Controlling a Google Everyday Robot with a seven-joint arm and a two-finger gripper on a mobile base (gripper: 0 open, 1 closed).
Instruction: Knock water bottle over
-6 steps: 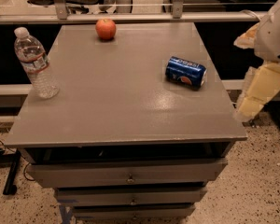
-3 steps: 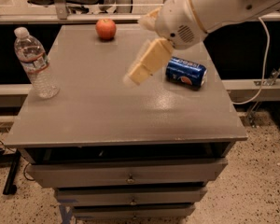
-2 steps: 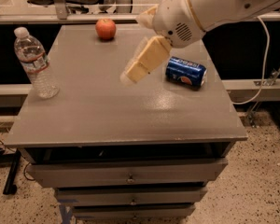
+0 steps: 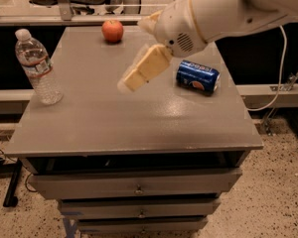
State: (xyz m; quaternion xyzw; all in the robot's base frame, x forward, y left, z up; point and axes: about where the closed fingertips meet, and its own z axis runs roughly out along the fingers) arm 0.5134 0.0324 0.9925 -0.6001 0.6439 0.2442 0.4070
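Water bottle [image 4: 37,66] stands upright right at the desk's [image 4: 139,128] left edge, cap up, long axis vertical, with open desk top on its inner side. The hand [image 4: 130,83] hangs over the desk's middle, well apart from the bottle; it is fully open. Pepsi can [image 4: 197,77] lies on the desk's right part, apple [image 4: 112,30] by its far edge.

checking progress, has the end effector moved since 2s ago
Yes, leftward: the end effector crossed from right of the Pepsi can to its left, over the table.
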